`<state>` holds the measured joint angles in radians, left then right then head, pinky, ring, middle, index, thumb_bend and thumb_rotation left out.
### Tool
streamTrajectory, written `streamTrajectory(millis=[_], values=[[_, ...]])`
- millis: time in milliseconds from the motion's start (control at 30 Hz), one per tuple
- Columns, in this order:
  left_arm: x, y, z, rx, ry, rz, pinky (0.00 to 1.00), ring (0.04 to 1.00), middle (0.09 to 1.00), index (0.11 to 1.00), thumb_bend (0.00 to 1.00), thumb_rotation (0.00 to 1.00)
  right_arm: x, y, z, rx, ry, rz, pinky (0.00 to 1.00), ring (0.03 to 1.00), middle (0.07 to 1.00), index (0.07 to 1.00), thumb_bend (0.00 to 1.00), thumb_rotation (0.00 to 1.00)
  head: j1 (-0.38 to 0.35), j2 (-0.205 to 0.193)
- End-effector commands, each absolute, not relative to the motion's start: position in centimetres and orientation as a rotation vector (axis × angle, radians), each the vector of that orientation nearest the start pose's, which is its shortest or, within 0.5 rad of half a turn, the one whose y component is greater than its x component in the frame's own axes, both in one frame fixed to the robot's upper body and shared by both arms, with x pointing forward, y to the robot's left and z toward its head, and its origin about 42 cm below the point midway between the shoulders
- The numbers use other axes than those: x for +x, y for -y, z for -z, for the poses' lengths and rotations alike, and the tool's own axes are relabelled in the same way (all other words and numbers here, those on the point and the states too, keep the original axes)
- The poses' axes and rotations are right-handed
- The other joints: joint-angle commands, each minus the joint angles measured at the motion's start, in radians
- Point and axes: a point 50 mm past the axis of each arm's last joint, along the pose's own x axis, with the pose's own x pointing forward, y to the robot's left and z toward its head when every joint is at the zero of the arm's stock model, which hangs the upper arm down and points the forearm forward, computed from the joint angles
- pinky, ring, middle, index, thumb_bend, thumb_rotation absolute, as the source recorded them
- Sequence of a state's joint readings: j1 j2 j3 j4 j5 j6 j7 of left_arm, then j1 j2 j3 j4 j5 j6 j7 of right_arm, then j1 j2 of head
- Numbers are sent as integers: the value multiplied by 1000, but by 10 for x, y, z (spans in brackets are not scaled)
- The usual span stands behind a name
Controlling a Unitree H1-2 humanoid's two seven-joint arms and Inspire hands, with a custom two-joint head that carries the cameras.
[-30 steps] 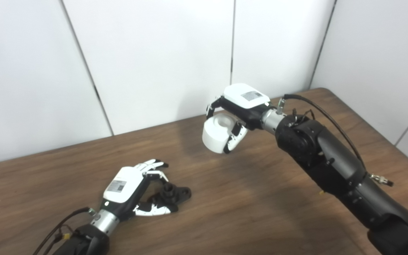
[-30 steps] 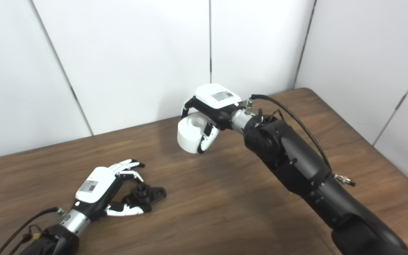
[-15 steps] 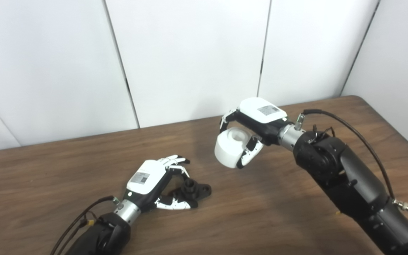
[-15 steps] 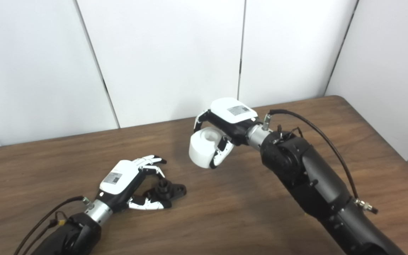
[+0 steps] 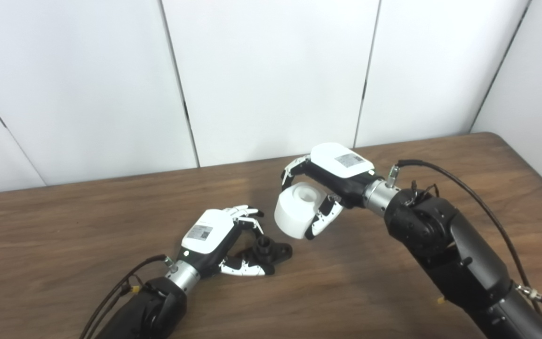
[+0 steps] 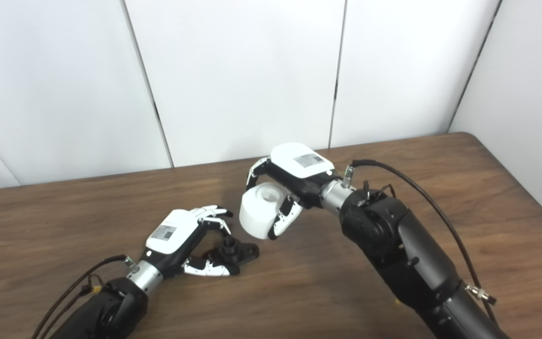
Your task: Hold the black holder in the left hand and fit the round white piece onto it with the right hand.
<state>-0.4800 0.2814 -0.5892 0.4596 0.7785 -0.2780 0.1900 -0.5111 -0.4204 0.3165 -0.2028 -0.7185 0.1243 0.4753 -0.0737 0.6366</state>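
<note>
We log a round white piece (image 5: 295, 214), hollow-centred, gripped in the right hand (image 5: 327, 183) just above-right of the black holder (image 5: 271, 249), which lies on the counter (image 5: 64, 245) within the left hand's (image 5: 219, 245) loosely curled fingers.

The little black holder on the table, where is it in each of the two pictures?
Left eye view: black holder lies just below the middle, by the left hand.
Right eye view: it sits left of the middle, lower down.
Shared landmark: the round white piece in the right hand hangs above it.
</note>
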Motion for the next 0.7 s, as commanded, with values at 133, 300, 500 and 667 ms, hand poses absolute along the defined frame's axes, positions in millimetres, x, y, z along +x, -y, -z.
streamTrajectory(millis=[133, 300, 500, 667], values=[[385, -174, -75, 1339, 269, 604, 820, 870, 824, 484, 521, 81, 385, 190, -296, -1237, 461, -447, 711, 810, 769, 480, 524, 141, 11, 5], [385, -173, -76, 1340, 260, 606, 835, 877, 827, 484, 521, 81, 385, 185, -296, -1232, 474, -458, 705, 805, 766, 480, 524, 141, 18, 10], [385, -172, -76, 1339, 248, 604, 838, 877, 829, 484, 521, 81, 385, 179, -300, -1233, 487, -468, 704, 807, 767, 480, 523, 141, 25, 17], [384, -171, -76, 1329, 242, 600, 835, 876, 830, 485, 521, 81, 385, 176, -303, -1226, 485, -477, 712, 814, 769, 480, 523, 141, 33, 23]])
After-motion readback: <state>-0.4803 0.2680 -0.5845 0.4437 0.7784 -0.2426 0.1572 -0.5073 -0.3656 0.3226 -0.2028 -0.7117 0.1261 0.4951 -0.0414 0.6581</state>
